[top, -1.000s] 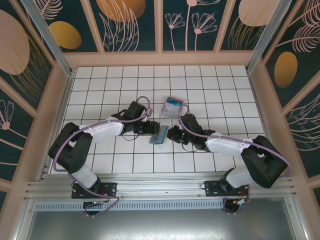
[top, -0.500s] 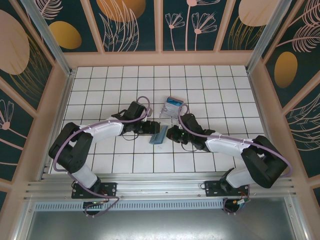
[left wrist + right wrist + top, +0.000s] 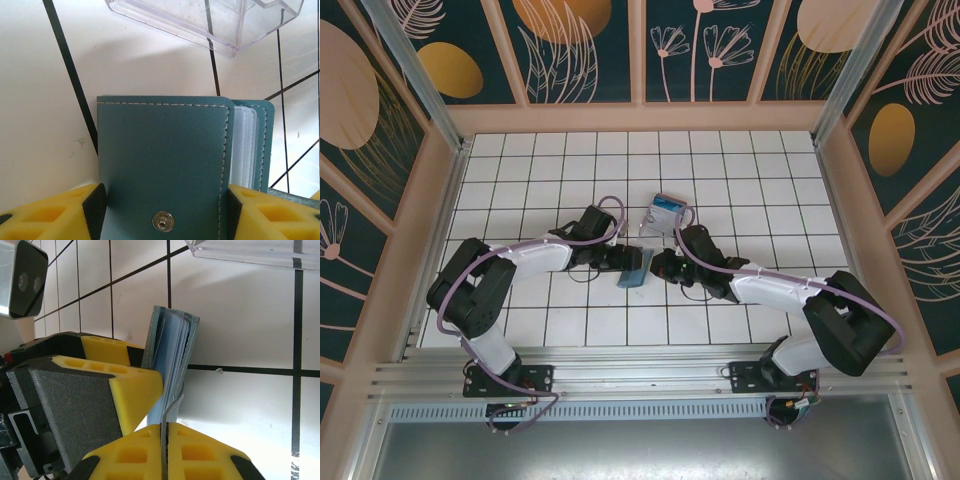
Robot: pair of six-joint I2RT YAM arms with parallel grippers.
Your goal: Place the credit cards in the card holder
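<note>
Left arm point(image 3: 525, 260) shifted right; card holder point(image 3: 634, 268) on edge, long axis diagonal.

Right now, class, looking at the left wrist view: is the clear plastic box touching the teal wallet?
No: a band of bare white tile lies between the clear plastic box and the teal wallet.

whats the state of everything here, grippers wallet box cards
card holder, slightly open, gripped by the right gripper
left gripper, part open at the card holder's sides
right gripper, shut on the card holder's thin closure strap
clear box, untouched, apart from both grippers
blue credit card, at the clear box, not in the card holder
</note>
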